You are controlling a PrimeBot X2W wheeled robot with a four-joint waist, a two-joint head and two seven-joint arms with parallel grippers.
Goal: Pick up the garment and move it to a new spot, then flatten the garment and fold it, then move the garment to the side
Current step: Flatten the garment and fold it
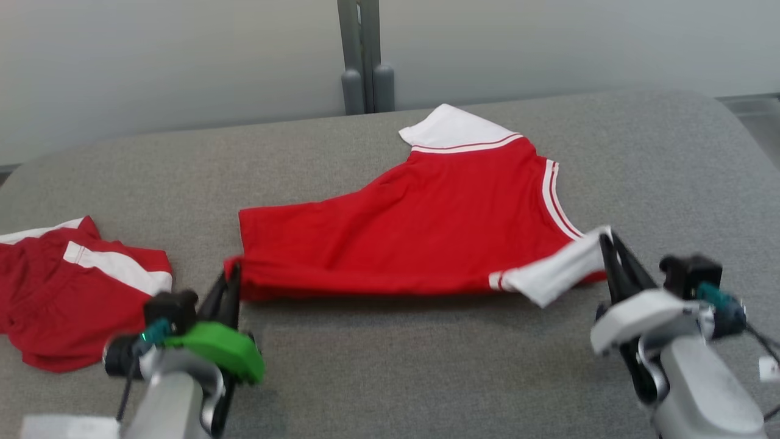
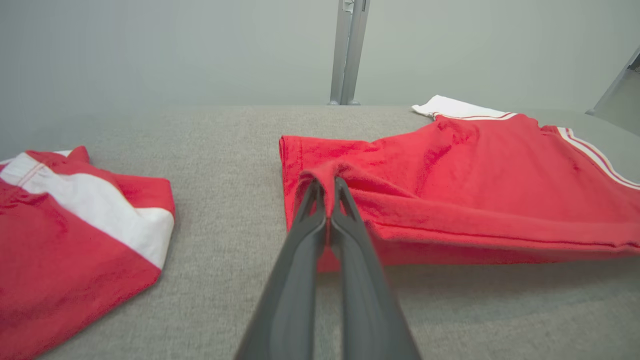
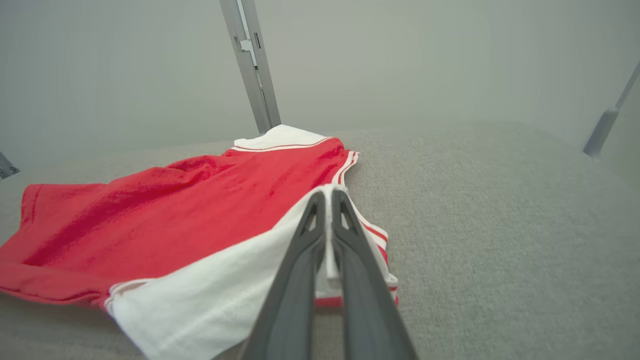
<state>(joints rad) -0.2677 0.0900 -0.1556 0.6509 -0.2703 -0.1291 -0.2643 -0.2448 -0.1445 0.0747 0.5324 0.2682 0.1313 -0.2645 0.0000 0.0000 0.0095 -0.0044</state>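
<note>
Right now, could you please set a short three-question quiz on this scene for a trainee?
1. True or false: the left tool is shut on the shirt's red corner.
2. What does the right tool pinch? A) the near white sleeve B) the collar C) nothing
3. What lies on the table at the robot's left?
Key: 1 true; 2 A; 3 a second red-and-white garment, crumpled.
</note>
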